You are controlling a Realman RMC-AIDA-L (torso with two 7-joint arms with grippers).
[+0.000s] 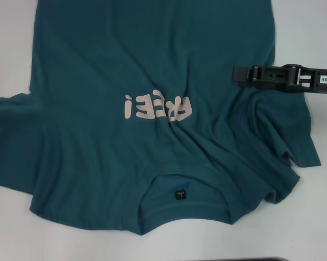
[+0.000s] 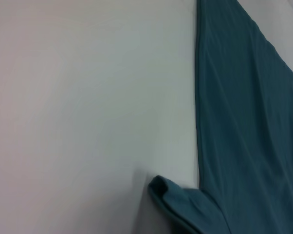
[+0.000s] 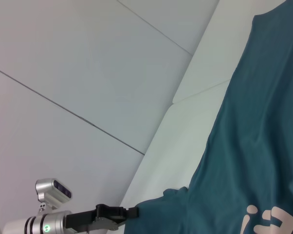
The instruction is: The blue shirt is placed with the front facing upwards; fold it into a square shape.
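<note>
The blue shirt lies front up on the white table, with cream lettering mid-chest and the collar with its dark neck label nearest me. My right gripper reaches in from the right, seen edge-on, over the shirt's right side above the rumpled right sleeve. My left gripper is outside the head view. The right wrist view shows it far off, at the tip of the left sleeve. The left wrist view shows that sleeve's hem and the shirt's side edge.
Bare white table lies left of the shirt. White wall panels rise beyond the table's far edge. The shirt's hem end runs out of the head view at the top, and a dark edge shows at the bottom.
</note>
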